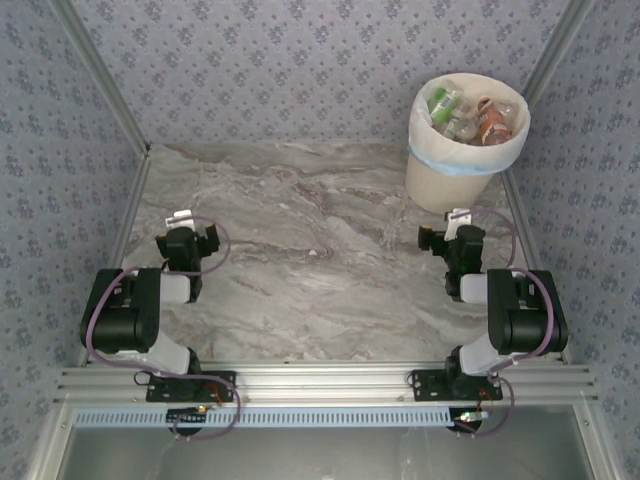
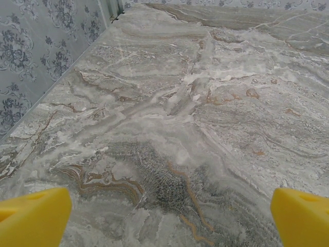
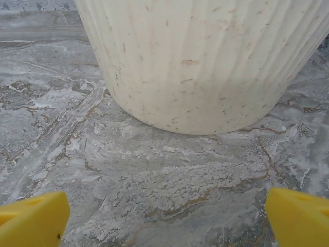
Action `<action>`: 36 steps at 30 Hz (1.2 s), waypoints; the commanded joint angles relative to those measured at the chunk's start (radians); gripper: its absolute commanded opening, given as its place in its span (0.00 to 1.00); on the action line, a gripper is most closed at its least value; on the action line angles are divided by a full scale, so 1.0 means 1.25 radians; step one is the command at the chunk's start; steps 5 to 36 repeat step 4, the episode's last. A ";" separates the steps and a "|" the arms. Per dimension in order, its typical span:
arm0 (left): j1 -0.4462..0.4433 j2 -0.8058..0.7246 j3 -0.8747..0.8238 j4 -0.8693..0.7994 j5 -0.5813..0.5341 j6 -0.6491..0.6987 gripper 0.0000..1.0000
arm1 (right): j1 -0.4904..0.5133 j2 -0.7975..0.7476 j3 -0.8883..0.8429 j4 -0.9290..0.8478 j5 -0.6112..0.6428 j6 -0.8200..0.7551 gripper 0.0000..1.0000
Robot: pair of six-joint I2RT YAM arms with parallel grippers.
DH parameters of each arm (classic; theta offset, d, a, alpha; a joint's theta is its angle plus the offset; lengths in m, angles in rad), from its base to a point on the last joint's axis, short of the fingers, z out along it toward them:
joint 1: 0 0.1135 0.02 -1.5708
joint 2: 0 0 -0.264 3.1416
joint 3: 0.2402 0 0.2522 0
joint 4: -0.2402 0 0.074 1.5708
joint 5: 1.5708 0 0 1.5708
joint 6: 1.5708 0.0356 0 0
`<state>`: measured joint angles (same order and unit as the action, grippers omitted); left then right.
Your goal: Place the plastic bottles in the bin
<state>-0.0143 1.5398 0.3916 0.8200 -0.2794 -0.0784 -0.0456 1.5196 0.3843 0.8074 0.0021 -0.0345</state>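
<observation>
From above, plastic bottles (image 1: 468, 115) inside bin (image 1: 445, 185); right wrist: bin's speckled wall; left pincer (image 2: 169, 218), right pincer (image 3: 165, 218) spread.

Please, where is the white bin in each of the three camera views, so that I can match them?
Top external: the bin stands at the far right corner of the table.
Right wrist: the bin's ribbed wall takes the upper middle, base on the table.
Left wrist: the camera looks over the table toward its far left corner.
Shared landmark: the grey marble table top.
</observation>
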 commanded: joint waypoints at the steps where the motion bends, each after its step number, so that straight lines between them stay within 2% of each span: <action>1: -0.004 -0.007 -0.001 0.029 0.003 0.006 0.99 | 0.000 0.002 0.007 -0.006 -0.011 0.010 1.00; 36: -0.003 -0.007 -0.003 0.030 0.004 0.006 0.99 | 0.000 0.003 0.007 -0.005 -0.011 0.010 1.00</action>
